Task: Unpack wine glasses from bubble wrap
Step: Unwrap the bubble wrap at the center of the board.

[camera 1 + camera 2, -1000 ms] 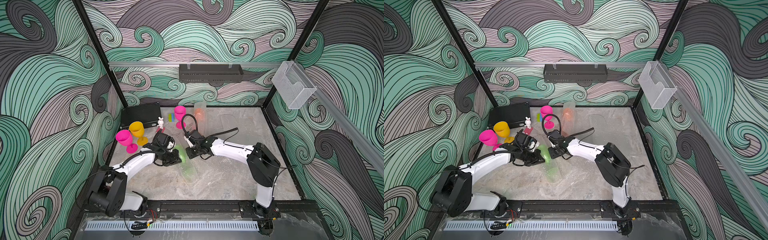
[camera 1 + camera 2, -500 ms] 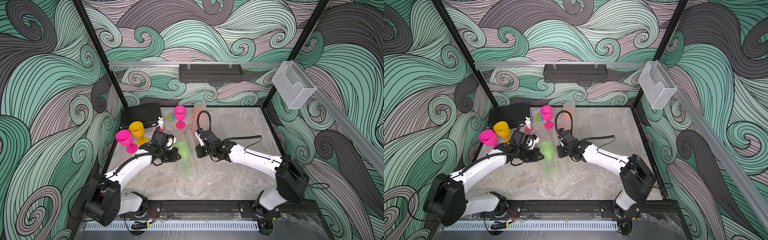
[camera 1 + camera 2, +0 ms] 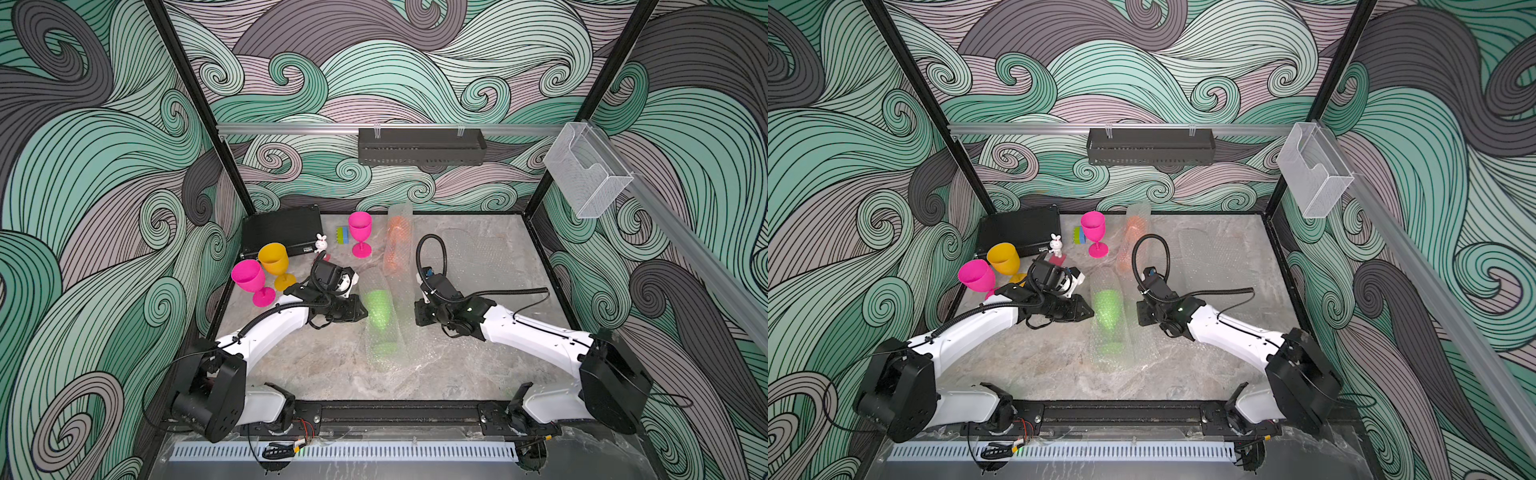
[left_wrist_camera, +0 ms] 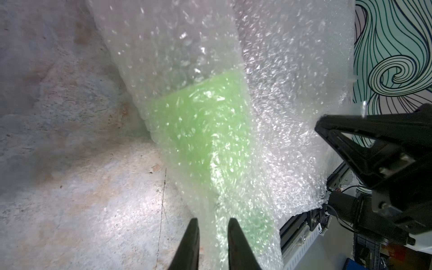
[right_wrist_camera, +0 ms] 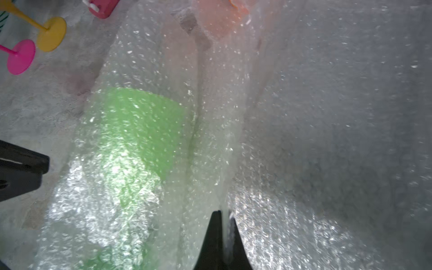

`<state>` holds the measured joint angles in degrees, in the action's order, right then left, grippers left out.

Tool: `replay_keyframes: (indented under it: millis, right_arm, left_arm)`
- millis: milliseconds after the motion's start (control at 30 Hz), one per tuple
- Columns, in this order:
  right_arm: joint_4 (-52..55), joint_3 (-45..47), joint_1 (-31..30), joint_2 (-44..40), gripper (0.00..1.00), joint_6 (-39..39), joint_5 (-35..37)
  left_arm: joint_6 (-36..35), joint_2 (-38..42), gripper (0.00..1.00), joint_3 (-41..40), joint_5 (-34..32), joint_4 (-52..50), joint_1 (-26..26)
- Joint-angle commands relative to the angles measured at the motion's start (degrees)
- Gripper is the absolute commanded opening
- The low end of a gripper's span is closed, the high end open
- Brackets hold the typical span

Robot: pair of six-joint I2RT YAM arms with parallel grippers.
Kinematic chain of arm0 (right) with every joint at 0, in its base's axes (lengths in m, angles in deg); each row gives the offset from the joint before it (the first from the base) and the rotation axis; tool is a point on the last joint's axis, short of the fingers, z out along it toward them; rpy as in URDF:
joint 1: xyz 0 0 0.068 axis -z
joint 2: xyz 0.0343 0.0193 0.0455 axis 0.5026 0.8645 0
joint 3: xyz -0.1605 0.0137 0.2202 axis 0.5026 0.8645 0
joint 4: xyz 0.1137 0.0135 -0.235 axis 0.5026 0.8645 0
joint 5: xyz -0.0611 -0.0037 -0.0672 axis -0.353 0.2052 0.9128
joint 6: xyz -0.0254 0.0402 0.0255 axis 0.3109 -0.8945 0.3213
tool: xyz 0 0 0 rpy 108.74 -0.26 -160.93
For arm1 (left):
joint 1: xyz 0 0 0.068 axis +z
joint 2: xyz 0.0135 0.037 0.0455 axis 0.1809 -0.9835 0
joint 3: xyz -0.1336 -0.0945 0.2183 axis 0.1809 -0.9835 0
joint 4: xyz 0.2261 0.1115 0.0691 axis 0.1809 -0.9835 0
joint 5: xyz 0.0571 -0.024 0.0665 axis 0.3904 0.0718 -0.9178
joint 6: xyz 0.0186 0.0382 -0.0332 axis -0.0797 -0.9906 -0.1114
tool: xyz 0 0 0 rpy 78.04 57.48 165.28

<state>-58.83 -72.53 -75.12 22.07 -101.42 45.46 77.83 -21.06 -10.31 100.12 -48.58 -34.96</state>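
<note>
A second ago both grippers crowded together over the lime green goblet (image 3: 377, 307). Since then the right gripper (image 3: 417, 314) has pulled away to the right and the left gripper (image 3: 364, 311) has risen slightly, leaving the goblet in plain view between them. The left gripper's jaws, pressed together before, now stand narrowly parted and released, with their tips at the left edge of the bubble wrap (image 3: 395, 332). The right gripper is clenched on a thin flap of that wrap, drawn out to the right. The goblet lies on its side in the middle of the tabletop (image 3: 324, 365), bowl far and foot near. It shows as blurred green through the clear dimpled roll, which is longer than the goblet.
</note>
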Motion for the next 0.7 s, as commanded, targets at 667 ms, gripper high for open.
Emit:
replay_keyframes:
  millis: [667]
  right_arm:
    - [-2.4, 4.8, 2.4, -3.6, 0.05, -2.5, -3.7]
  left_arm:
    - [6.9, -11.4, 0.46, 6.5, 6.1, -1.5, -6.4]
